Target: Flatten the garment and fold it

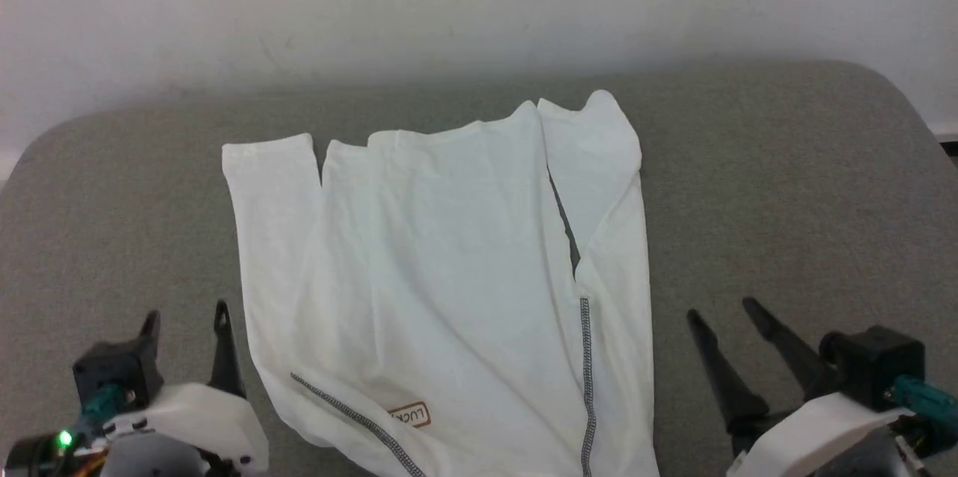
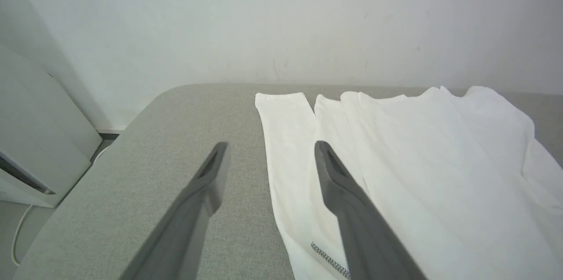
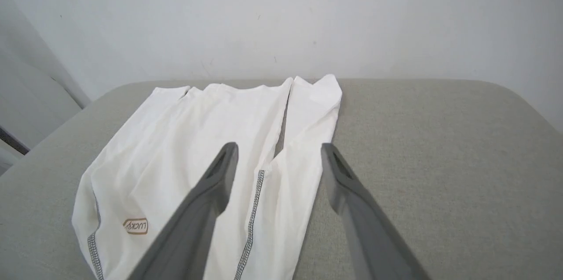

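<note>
White garment (image 1: 449, 260) lies on the grey pad (image 1: 786, 200), long axis running away from me, my left gripper (image 1: 186, 311) just beside its edge, my right gripper (image 1: 720, 308) farther off, both wide and empty

Head downward, wrists forward, same garment (image 1: 449, 275)

The white long-sleeved shirt (image 1: 449, 267) lies flat on the grey padded surface (image 1: 786, 200), hem and cuffs farthest away. Its sleeves (image 1: 273, 237) lie alongside the body; grey shoulder seams (image 1: 586, 372) and brown-outlined logo (image 1: 410, 415) face up.
</note>
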Tool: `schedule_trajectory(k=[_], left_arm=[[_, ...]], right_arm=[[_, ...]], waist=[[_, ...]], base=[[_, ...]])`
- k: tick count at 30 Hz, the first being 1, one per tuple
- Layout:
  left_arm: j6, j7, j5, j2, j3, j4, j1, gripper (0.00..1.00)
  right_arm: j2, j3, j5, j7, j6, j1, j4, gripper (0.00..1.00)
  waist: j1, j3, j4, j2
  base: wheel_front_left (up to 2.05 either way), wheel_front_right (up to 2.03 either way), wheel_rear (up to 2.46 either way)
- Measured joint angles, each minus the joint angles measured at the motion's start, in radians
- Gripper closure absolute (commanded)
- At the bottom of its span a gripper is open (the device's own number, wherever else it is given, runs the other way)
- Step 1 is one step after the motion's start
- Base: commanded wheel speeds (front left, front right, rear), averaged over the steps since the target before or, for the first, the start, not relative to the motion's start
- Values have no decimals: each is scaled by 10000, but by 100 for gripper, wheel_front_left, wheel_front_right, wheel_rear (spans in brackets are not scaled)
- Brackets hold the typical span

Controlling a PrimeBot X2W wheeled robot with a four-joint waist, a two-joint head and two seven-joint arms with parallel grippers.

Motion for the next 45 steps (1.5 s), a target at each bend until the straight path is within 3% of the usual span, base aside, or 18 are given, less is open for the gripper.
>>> schedule_trajectory(k=[5, 12, 17, 24, 30, 33, 37, 45], left_arm=[[-752, -17, 65, 384, 127, -13, -1280, 0], [-2057, 174, -259, 608, 334, 1037, -3610, 0], [-3266, 663, -591, 836, 416, 2322, -5732, 0], [-5066, 2786, -1225, 1599, 309, 4230, -8842, 0], [-6132, 5549, -2125, 2311, 228, 5528, -10818, 0], [-6236, 6684, -2671, 2499, 284, 5942, -11278, 0], [-6029, 7522, -3101, 2692, 431, 6303, -11337, 0], [-5384, 7745, -3467, 3051, 669, 6473, -10210, 0]], right_arm=[[-2, -504, 186, -295, 0, -788, -138, 0], [-2, -765, 253, -433, 0, -1992, -203, 0], [0, -771, 236, -424, 0, -2518, -570, 0], [-2, -591, 194, -443, 0, -3226, -1035, 0], [0, -261, 127, -575, 0, -3589, -1204, 0], [2, -148, 121, -721, 0, -3646, -1191, 0], [2, -59, 121, -915, 0, -3655, -1170, 0], [-2, -54, 127, -1149, 0, -3616, -1108, 0]], waist=[[0, 74, -35, 0], [1, 762, -17, 0], [2, 1582, -42, 0], [3, 2996, -175, 0], [4, 4249, -440, -1], [4, 4825, -624, 0], [3, 5487, -919, 0], [0, 6297, -1584, -1]], base=[[0, 0, 0], [0, 0, 0], [0, 0, 0], [0, 0, 0], [0, 0, 0], [0, 0, 0], [0, 0, 0], [0, 0, 0]])
